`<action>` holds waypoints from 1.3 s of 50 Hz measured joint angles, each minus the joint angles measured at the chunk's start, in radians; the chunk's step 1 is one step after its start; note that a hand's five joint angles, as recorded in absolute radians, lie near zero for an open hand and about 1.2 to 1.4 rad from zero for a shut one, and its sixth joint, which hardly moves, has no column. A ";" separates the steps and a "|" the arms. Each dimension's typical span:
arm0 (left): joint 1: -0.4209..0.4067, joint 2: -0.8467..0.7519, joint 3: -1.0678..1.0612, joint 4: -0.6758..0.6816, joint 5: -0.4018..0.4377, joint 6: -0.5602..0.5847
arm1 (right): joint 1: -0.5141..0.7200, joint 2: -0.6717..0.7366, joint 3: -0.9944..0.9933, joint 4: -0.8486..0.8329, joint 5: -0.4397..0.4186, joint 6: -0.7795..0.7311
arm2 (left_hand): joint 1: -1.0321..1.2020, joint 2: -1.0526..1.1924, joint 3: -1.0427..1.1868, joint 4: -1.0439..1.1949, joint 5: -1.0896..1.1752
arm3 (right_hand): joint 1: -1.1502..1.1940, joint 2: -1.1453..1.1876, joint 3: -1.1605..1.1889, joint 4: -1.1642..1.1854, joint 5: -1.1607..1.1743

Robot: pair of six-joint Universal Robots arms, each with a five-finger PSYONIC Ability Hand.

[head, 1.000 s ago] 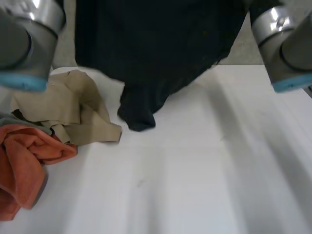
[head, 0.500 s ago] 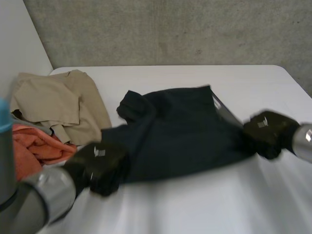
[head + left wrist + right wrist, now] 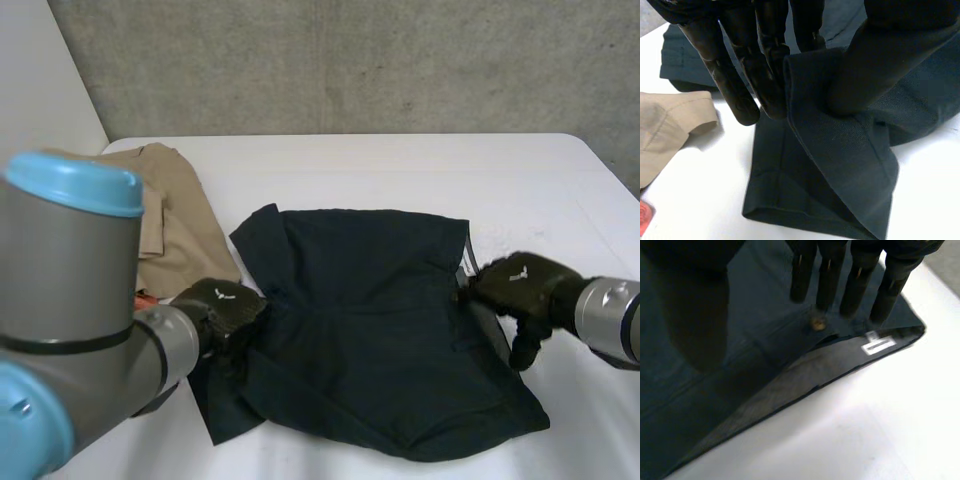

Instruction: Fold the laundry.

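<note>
Your head view: high, behind and between arms, looking down across white table to grey wall; left arm close in foreground. Your wrist views: each tight along own palm, left hand, right hand. All three share dark garment, wrist views at opposite edges.
</note>
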 measured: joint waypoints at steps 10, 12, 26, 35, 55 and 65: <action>0.026 -0.037 0.069 0.046 -0.077 0.045 | -0.020 -0.088 -0.010 0.127 -0.061 0.090 | 0.000 0.000 0.000 0.000 0.000 | -0.054 -0.045 -0.060 -0.066 -0.070; 0.033 -0.042 0.080 0.061 -0.095 0.059 | -0.024 -0.108 0.006 0.158 -0.070 0.063 | 0.000 0.000 0.000 0.000 0.000 | -0.054 -0.045 -0.060 -0.066 -0.069; 0.050 -0.049 0.080 0.056 -0.062 0.032 | 0.008 -0.128 0.219 -0.050 -0.034 -0.050 | 0.000 0.000 0.000 0.000 0.000 | 0.511 0.518 0.499 0.481 0.494; 0.051 0.002 -0.018 0.049 -0.047 -0.033 | 0.069 -0.048 0.240 -0.293 0.094 0.070 | -0.450 -0.463 -0.439 -0.453 -0.430 | 0.708 0.753 0.750 0.761 0.739; 0.029 -0.017 -0.105 0.079 -0.040 -0.052 | 0.104 -0.104 0.239 -0.273 0.074 0.046 | -0.626 -0.677 -0.663 -0.689 -0.674 | 0.708 0.753 0.750 0.762 0.748; 0.011 -0.016 -0.045 -0.036 -0.049 -0.094 | 0.112 -0.090 0.198 -0.280 0.083 0.041 | -0.626 -0.677 -0.663 -0.689 -0.674 | 0.708 0.753 0.750 0.762 0.748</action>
